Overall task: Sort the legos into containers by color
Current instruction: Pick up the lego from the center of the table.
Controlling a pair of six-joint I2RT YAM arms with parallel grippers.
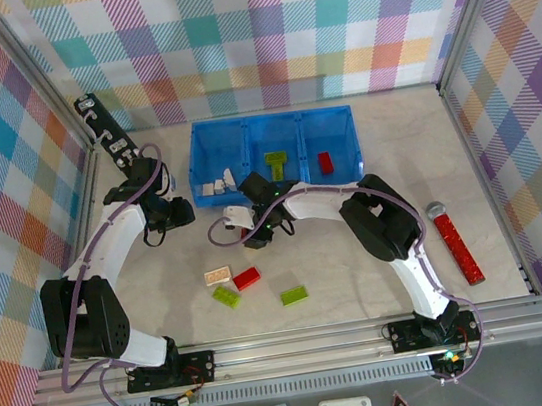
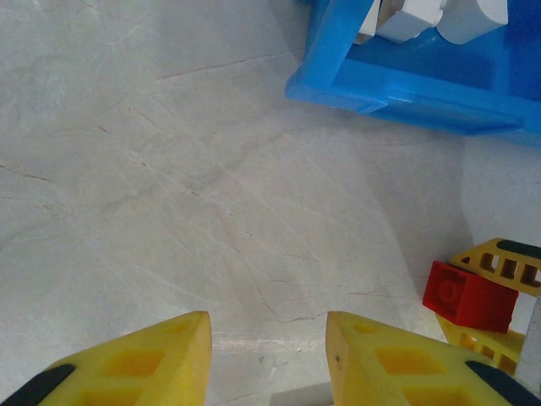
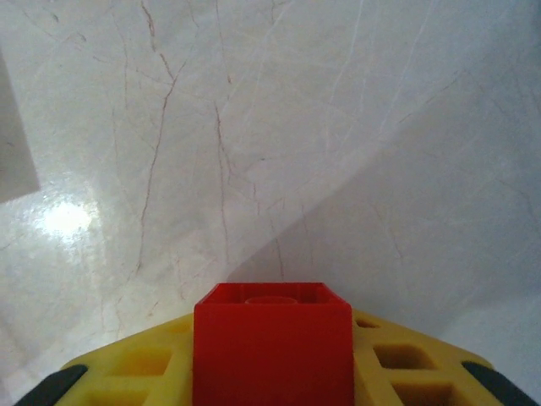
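So, tabletop (image 1: 359, 251): pale marble-look surface, fine veins, glossy
Tray (image 1: 240, 126): one bright blue plastic rectangle, smooth walls; three square open-top compartments in a row; sits far centre
Left compartment (image 1: 206, 157): about three white bricks (image 1: 218, 183), chunky, piled together; exact count hard to tell
Middle compartment (image 1: 273, 142): lime green piece (image 1: 276, 165), flat and studded; can't tell if it is one or two
Right compartment (image 1: 334, 133): one binned red brick (image 1: 326, 162)
Loose on table, four: one cream brick (image 1: 218, 276); one loose red brick (image 1: 247, 278) just beside it; two flat lime bricks, near lime brick (image 1: 226, 295) and right lime brick (image 1: 294, 296); all well short of the tray
Right gripper (image 3: 272, 368): yellow plastic fingers with cut-out cells, black patches on the outer sides; clamped on held red brick (image 3: 272, 338), a square block with a round stud on top; over bare marble, just in front of the tray's near wall
Left gripper (image 2: 269, 355): same yellow fingers; spread apart, nothing between them; over bare marble near the tray's near-left corner
Red strip (image 1: 455, 243): one long studded bar; lies far right, well apart from the bricks
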